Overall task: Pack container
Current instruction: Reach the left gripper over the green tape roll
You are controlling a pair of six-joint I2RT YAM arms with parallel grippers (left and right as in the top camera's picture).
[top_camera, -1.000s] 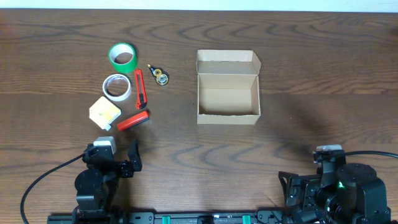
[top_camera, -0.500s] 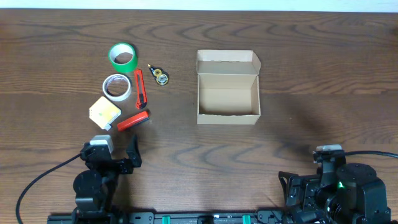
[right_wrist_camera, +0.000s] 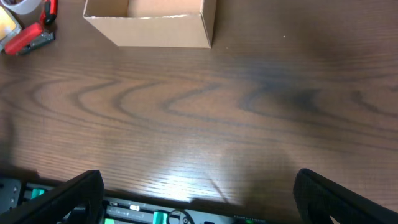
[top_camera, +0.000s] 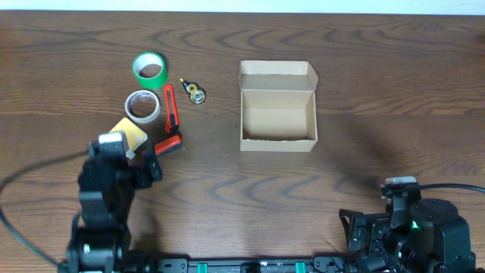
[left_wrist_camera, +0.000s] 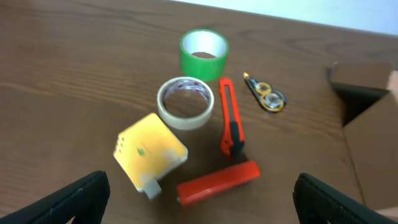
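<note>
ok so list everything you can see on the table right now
cardboard box: 1, tan, right of centre, lid flap open, empty
green tape roll: 1, green, far end of the group
pale tape roll: 1, whitish, just nearer than the green one
utility knife: 1, red, right of the pale roll
small gadget: 1, yellow and black, between knife and box
yellow block: 1, yellow, nearer than the pale roll
stapler: 1, red, right of the block
table: 1, dark brown wood
left gripper: 1, black, open, above the stapler
right gripper: 1, black, open, over bare table
</note>
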